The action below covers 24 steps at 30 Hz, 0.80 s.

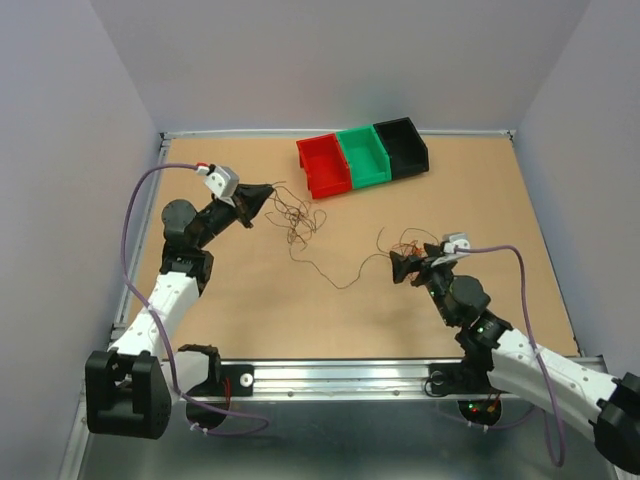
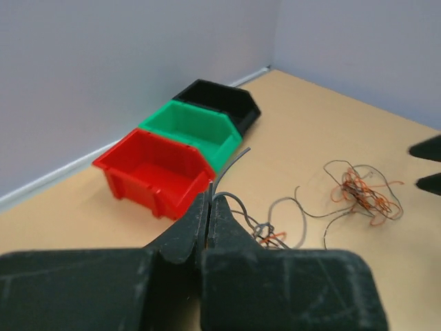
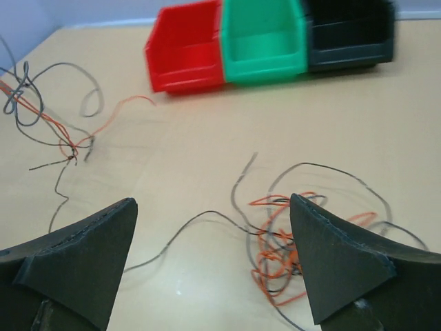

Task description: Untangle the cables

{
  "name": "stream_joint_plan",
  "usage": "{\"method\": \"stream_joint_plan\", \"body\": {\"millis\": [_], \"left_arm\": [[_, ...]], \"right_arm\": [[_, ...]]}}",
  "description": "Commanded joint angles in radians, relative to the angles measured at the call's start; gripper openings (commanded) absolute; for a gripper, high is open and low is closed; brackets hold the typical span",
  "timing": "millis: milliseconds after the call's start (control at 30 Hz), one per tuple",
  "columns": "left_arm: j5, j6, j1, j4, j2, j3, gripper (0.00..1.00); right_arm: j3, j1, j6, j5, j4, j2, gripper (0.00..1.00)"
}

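The left wrist view shows the left gripper [image 2: 207, 207] pinched on a grey strand of the cables [image 2: 362, 192]. The right wrist view shows the right gripper [image 3: 212, 201] gaping wide above their orange tangle at lower right. From above, there are two clumps mid-frame (one thin strand joins them) and three bins [image 1: 363, 155] at upper centre.

Reads as a robotics lab test cell. My left arm [image 1: 160, 305] and right arm [image 1: 540, 365] are bolted to a bare metal rail [image 1: 340, 372] at the near edge of a plain tan table [image 1: 480, 300]. Blank pale walls [image 1: 330, 60] box the table in on three sides. A lilac cable [image 1: 127, 240] runs exposed along the left arm. Along the far side I see three plastic sorting bins in a touching row: red bin [image 1: 323, 165], green bin [image 1: 362, 155], black bin [image 1: 402, 145].
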Motion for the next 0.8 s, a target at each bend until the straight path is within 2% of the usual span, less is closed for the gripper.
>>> {"method": "stream_joint_plan", "body": {"millis": [0, 100, 133, 233, 400, 767], "left_arm": [[0.110, 0.174, -0.107, -0.010, -0.066, -0.015, 0.01], [0.109, 0.277, -0.191, -0.073, -0.074, -0.021, 0.02], [0.100, 0.297, -0.209, -0.085, -0.074, -0.023, 0.02], [0.081, 0.373, -0.282, -0.146, -0.063, -0.017, 0.04], [0.015, 0.479, -0.386, -0.240, -0.028, 0.000, 0.04], [-0.066, 0.565, -0.509, -0.341, 0.029, 0.031, 0.04]], "right_arm": [[0.105, -0.001, -0.067, -0.307, 0.178, 0.198, 0.93], [0.139, 0.001, -0.064, -0.390, 0.270, 0.295, 0.89], [0.145, 0.001, -0.066, -0.448, 0.293, 0.320, 0.84], [0.165, 0.001, -0.052, -0.600, 0.382, 0.407, 0.81], [0.190, 0.001, -0.030, -0.754, 0.481, 0.502, 0.79], [0.213, 0.011, -0.004, -0.886, 0.630, 0.616, 0.75]]}}
